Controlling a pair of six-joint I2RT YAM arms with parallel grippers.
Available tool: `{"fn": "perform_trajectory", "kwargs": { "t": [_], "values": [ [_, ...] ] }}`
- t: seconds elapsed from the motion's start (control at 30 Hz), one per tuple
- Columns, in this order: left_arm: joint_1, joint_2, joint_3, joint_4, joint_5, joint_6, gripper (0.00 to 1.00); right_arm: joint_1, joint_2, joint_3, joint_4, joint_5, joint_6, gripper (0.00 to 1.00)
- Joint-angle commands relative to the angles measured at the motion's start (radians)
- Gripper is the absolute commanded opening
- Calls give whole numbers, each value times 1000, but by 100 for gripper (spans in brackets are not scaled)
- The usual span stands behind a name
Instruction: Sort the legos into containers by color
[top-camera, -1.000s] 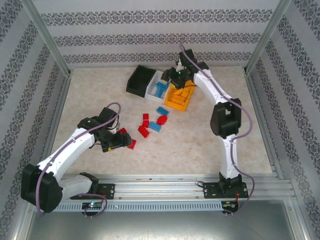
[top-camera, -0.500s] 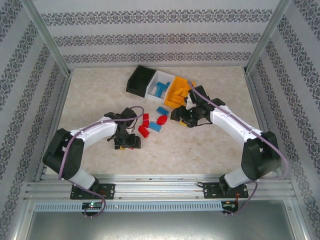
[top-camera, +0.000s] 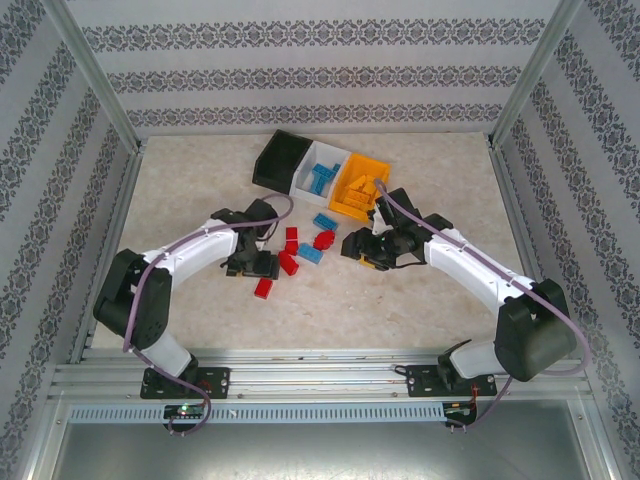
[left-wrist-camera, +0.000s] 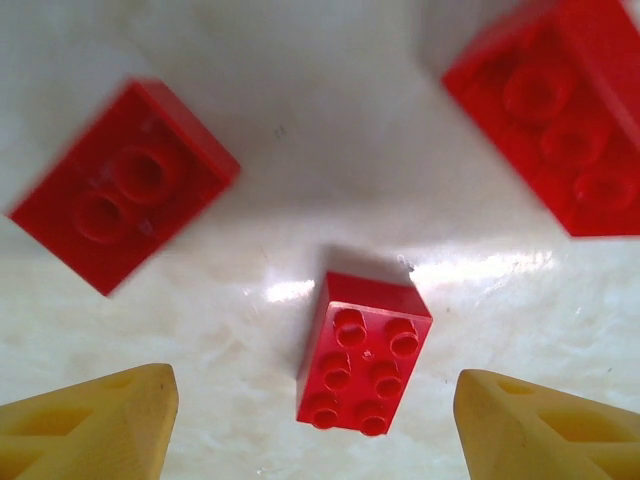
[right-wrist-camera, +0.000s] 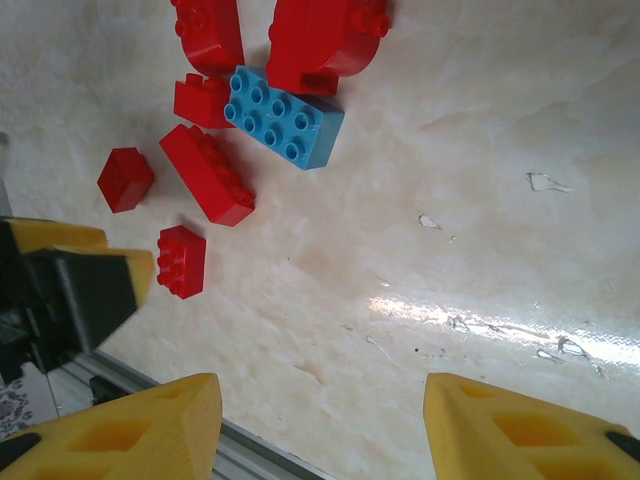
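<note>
Under the left wrist: small red brick (left-wrist-camera: 364, 353) flat on the table (left-wrist-camera: 300, 210), studs up, between the spread, empty fingers of the left gripper (left-wrist-camera: 318, 415). I'd centre over it, descend straight, pinch the long sides. Right gripper (right-wrist-camera: 315, 425) likewise spread, empty, near the blue brick (right-wrist-camera: 285, 117).

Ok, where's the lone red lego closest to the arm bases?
In the top view the red lego lies left of table centre, just on the near side of the left gripper and apart from the loose pile.
</note>
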Motion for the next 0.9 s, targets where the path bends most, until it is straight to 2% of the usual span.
{"fn": "perform_trajectory", "kwargs": {
  "t": [0.0, 0.17, 0.37, 0.47, 0.63, 0.87],
  "values": [
    [30, 14, 72, -66, -49, 68, 75, 8, -5, -12, -1, 34, 22, 56],
    [12, 77, 216, -63, 31, 80, 77, 19, 17, -20, -11, 42, 50, 58],
    [-94, 294, 493, -102, 76, 106, 78, 19, -3, -32, -16, 65, 72, 59],
    [-112, 398, 603, -101, 85, 103, 78, 14, -39, -48, -29, 73, 79, 59],
    [-114, 529, 760, -96, 76, 110, 78, 0, -131, -103, -56, 83, 92, 59],
    [-125, 662, 890, -51, 12, 205, 83, -36, -273, -195, -92, 76, 116, 60]
  ]
}}
